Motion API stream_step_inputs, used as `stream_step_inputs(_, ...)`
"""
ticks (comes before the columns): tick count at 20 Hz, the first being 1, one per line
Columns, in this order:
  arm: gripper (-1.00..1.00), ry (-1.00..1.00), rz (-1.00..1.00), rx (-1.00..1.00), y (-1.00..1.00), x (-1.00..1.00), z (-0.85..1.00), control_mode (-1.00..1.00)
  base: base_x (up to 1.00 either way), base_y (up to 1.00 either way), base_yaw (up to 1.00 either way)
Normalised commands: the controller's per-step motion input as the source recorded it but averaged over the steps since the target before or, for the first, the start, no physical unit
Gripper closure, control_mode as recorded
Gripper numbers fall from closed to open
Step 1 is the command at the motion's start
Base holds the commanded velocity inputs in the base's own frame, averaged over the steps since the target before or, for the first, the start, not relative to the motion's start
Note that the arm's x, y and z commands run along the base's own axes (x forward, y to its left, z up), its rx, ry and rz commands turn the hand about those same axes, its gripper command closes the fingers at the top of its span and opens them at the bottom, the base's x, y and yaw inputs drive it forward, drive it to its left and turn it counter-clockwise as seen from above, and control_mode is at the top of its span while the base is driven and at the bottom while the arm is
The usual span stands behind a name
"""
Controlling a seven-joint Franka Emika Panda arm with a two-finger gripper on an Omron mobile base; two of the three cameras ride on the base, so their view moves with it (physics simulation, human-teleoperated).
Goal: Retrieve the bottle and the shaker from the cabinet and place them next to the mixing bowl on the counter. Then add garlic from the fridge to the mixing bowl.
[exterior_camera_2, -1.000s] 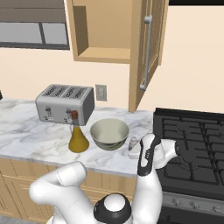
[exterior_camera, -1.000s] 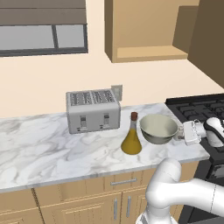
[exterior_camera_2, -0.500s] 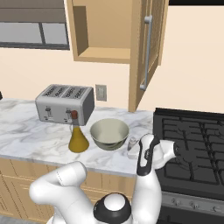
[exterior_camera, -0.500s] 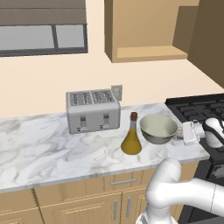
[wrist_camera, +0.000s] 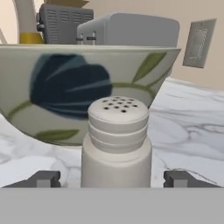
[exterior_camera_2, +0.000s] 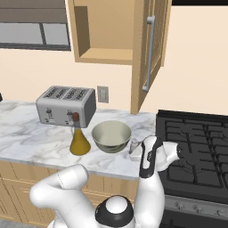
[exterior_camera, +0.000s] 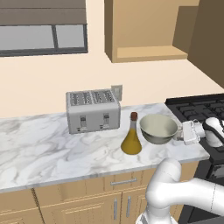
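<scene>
The small grey shaker stands upright on the marble counter, right beside the mixing bowl. My gripper is open around it, with a gap between each fingertip and the shaker's sides. From the right, the shaker sits between the bowl and my gripper. The bottle of yellow oil stands upright on the bowl's other side. Above, the tan wall cabinet is open. The fridge and the garlic are out of view.
A silver toaster stands at the back of the counter, behind the bottle. A black stove adjoins the counter's right end, under my hand. The cabinet door hangs open above the counter's end. A wall socket is behind the bowl.
The jaws have opened and let go of the shaker, which now stands free by the bowl. The arm has barely moved.
</scene>
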Motion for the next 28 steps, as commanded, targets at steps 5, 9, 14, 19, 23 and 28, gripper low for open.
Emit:
stream_step_inputs(5,-1.00,0.00,0.00,0.01,-0.18,-0.08,0.15,-1.00,0.00,0.00,0.00)
stream_step_inputs(9,-1.00,0.05,0.00,0.00,-0.56,-0.24,0.31,-1.00,0.00,0.00,0.00)
stream_step_inputs(14,-1.00,0.03,-0.03,0.00,-0.59,-0.63,0.32,-1.00,0.00,0.00,0.00)
stream_step_inputs(19,-1.00,0.00,-0.07,-0.06,-0.28,-1.00,0.43,-1.00,0.00,0.00,0.00)
stream_step_inputs(23,-1.00,0.01,-0.06,-0.33,0.00,-0.92,0.45,-1.00,0.00,0.00,0.00)
stream_step_inputs(28,-1.00,0.03,-0.02,-0.47,0.03,-0.71,0.36,-1.00,0.00,0.00,0.00)
